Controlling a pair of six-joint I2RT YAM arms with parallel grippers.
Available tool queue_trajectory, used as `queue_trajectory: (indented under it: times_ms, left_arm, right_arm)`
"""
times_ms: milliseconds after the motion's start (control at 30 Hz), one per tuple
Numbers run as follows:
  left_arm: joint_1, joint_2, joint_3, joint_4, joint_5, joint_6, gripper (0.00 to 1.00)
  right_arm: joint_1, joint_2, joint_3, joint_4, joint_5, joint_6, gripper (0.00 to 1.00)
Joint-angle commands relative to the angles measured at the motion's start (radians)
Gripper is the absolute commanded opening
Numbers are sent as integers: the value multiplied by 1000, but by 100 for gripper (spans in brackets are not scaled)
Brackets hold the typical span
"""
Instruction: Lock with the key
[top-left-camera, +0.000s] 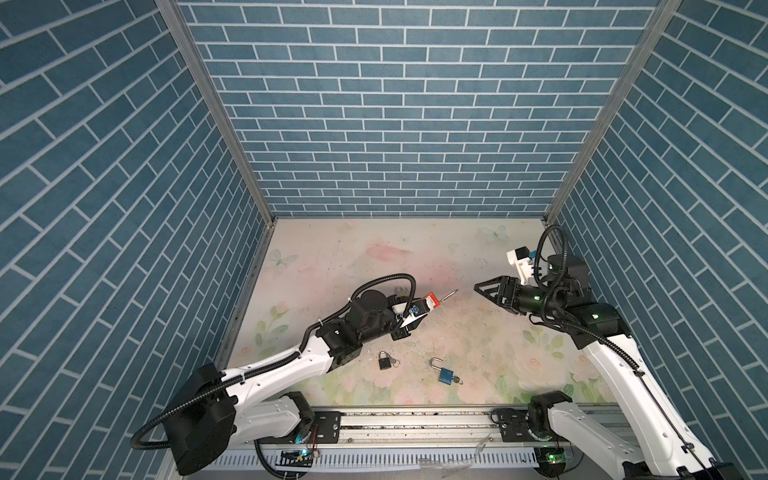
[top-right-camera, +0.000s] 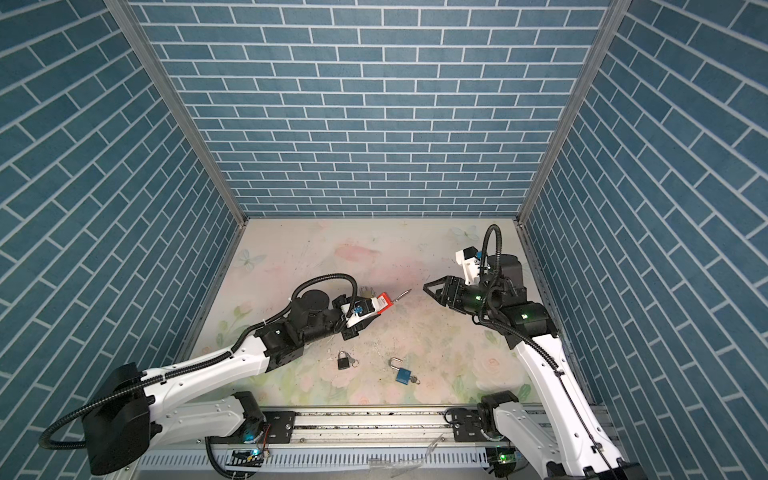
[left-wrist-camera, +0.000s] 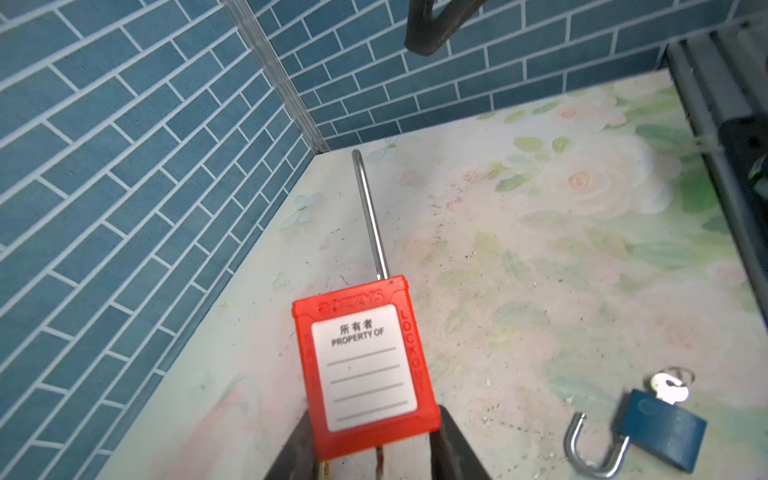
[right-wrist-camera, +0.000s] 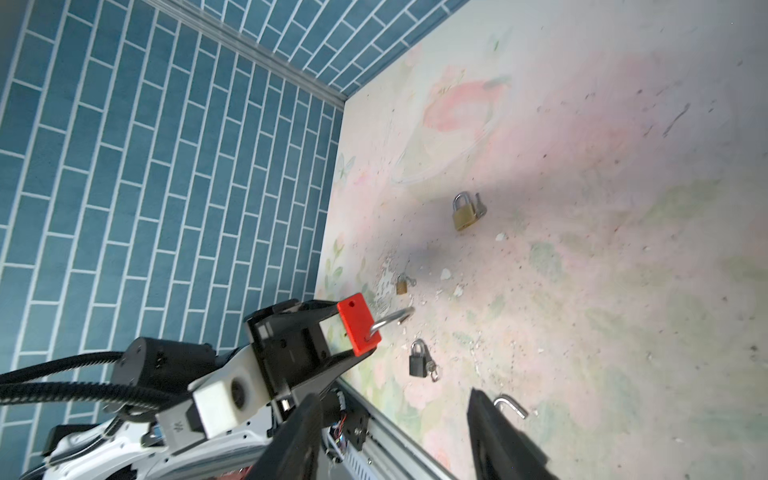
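Your left tool clamps the red padlock; its shackle points at your right tool, which is spread, empty and near the tip.

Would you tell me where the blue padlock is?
In both top views, the blue padlock lies near the front rail, right of the black padlock.
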Motion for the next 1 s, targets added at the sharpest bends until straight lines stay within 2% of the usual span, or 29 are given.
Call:
queue_trajectory:
  times_ms: [0,167,300,967]
  left_arm:
    - [2,-10,-13,43,-28,183,36]
    - [2,5,-15,71,-29,199,36]
    - [2,15,-15,68,-36,227,36]
    - [-12,-9,-25,55,16,270,36]
  right_arm:
    - [17,-6,-22,-4,-105,75,55]
    - [121,44,-72,108,-135,169,55]
    - [180,104,-71,137,-112,173,50]
    - [177,193,-82,196,-30,148,34]
